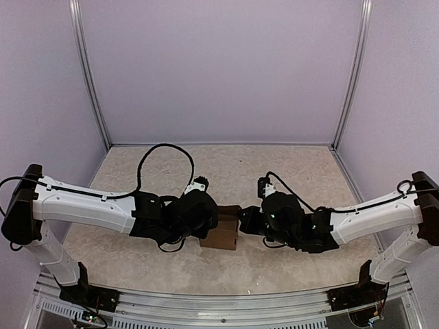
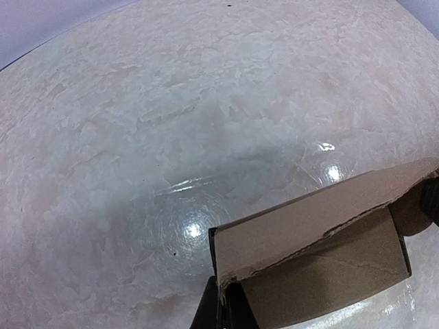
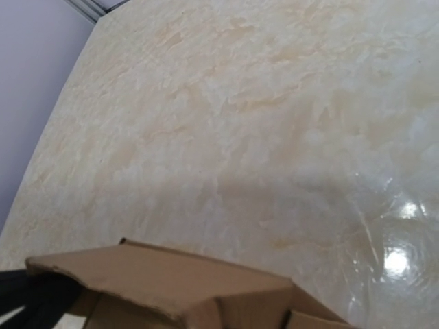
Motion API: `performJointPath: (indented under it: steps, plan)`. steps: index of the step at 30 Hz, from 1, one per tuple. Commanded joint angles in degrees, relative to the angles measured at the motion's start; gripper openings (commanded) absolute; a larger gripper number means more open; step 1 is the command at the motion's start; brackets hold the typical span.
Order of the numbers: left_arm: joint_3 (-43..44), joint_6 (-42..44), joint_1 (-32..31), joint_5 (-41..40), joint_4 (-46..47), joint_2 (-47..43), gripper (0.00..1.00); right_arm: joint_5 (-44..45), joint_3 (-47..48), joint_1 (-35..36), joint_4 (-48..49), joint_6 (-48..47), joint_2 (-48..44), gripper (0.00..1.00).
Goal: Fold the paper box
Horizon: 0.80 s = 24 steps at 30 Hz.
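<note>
Box (image 1: 223, 237) between left hand (image 1: 208, 227) and right hand (image 1: 243, 223)

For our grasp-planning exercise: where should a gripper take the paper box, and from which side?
Probably pinch the paper box by an upright side wall's top edge, from above at its left or right end: the walls stand raised and thin.

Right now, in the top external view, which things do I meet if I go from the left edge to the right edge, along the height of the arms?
left arm → left gripper → paper box → right gripper → right arm
</note>
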Motion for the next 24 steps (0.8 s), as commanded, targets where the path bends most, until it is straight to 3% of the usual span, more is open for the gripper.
performJointPath:
  steps: [1, 16, 24]
  plan:
    - [-0.5, -0.9, -1.0, 5.4, -3.0, 2.4, 0.00, 0.9, -2.0, 2.6, -5.3, -1.6, 2.3, 0.00]
    - [-0.7, -3.5, -1.3, 6.3, -2.6, 2.1, 0.00, 8.9, -0.3, 6.7, -8.4, -0.3, 9.0, 0.00]
    - [-1.0, -5.5, -1.8, 5.6, -2.8, 3.0, 0.00, 10.2, -1.0, 6.7, -9.4, -2.6, 4.6, 0.29]
